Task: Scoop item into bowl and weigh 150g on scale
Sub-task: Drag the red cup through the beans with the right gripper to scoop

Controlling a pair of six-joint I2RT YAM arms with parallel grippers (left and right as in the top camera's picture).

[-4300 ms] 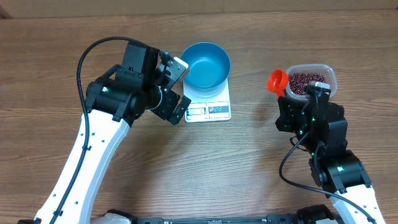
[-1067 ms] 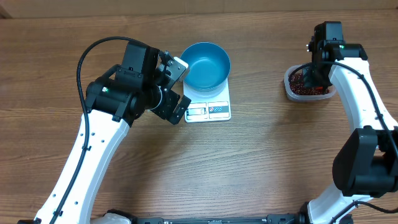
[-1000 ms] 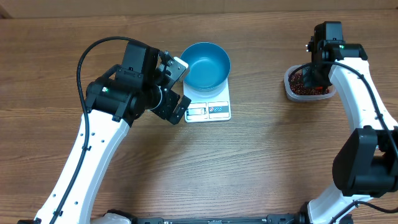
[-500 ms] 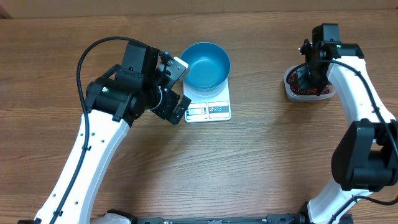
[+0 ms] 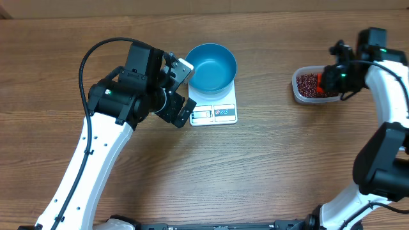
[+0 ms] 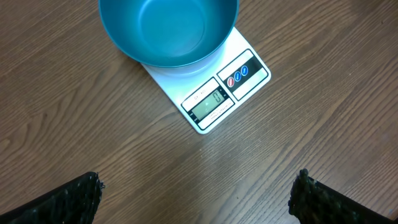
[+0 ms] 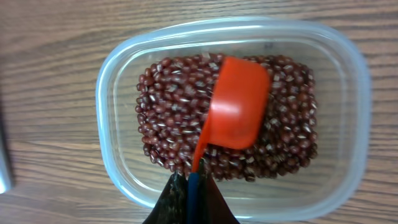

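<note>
The right hand (image 7: pixel 189 190) has swung beside the tub (image 7: pixel 111 81), clamped on the scoop (image 7: pixel 236 102) over the beans (image 7: pixel 165 109) inside. Scooping is in hand: next dig in, then carry a load to the empty bowl (image 5: pixel 213 67) on the scale (image 5: pixel 214 114), well apart from the tub. The left hand (image 6: pixel 196 202) gapes wide, holding nothing.

L arm (image 5: pixel 121 99) crowds bowl (image 5: pixel 211 66) left side; top, right approach open.

The bowl (image 5: pixel 211 66) sits on the scale's (image 5: pixel 214 114) far end, mid-tabletop (image 5: pixel 255 172) — well to its right, a tub (image 5: pixel 300 89) holds the beans (image 7: pixel 168 118), with a scoop (image 7: pixel 239 112) over them.
</note>
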